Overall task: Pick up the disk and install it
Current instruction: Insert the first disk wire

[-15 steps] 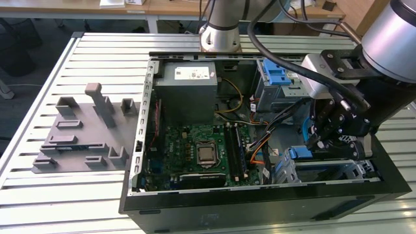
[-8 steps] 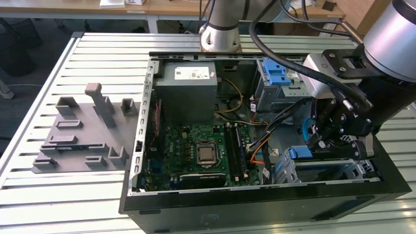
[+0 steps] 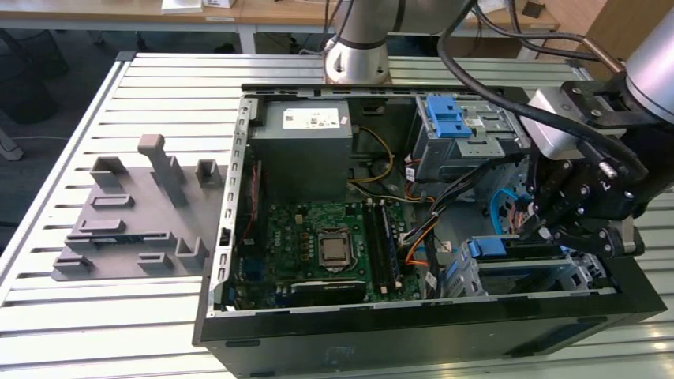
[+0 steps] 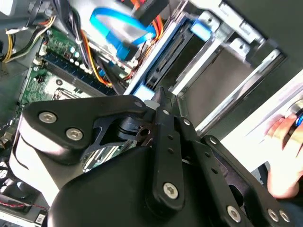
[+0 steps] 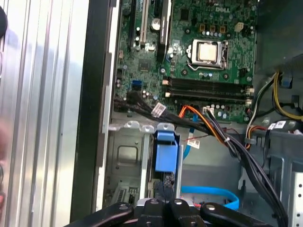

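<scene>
The computer case [image 3: 421,332] lies open on the slatted table [image 3: 169,79]. The pincer [image 3: 542,229] hangs inside the case at its drive-bay corner, on the exterior view's right, diagonally across the case from the grey power supply box [image 3: 305,142]. In the second wrist view its 2 fingers [image 4: 163,123] are drawn together with no gap visible at the tips. The disk [image 5: 165,151] stands on edge in a bay slot of the case, just beyond the fingertips, and its blue rail end faces the motherboard [image 5: 199,47]. The bay's sheet metal and the pincer body hide the broad faces of the disk. Whether the fingertips touch the blue rail cannot be determined. A bundle of black and orange cables [image 5: 213,125] crosses the case floor between the motherboard and the disk and partly covers the slot edge. Outside the case wall, a blurred hand [image 4: 284,156] is cut off at the frame edge. A grey moulded fixture [image 3: 137,213] rests on the table beside the case, on the exterior view's left.
</scene>
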Tool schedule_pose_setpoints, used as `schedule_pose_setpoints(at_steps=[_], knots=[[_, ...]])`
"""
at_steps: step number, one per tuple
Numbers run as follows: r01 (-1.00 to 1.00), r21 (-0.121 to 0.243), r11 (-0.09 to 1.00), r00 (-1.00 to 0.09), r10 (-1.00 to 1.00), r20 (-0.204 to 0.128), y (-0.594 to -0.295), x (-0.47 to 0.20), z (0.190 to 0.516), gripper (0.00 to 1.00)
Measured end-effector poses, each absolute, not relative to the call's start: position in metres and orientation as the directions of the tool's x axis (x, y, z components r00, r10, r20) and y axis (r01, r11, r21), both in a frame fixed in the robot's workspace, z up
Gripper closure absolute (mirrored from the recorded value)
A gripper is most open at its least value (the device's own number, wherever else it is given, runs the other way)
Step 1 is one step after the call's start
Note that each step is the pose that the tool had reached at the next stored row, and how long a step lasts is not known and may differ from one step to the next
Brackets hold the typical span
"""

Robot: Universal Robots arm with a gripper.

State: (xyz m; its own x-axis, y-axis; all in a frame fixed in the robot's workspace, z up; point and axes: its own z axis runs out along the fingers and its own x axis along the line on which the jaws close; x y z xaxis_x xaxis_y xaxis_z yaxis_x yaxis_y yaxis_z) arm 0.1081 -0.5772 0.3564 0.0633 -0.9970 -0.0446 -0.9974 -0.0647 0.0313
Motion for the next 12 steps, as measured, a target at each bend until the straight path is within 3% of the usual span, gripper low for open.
schedule_pose_setpoints(at_steps=[12], knots=[[-0.997,0.035,-0.065,0.063,-0.997,-0.048,-0.577,0.125,0.356,0.89]])
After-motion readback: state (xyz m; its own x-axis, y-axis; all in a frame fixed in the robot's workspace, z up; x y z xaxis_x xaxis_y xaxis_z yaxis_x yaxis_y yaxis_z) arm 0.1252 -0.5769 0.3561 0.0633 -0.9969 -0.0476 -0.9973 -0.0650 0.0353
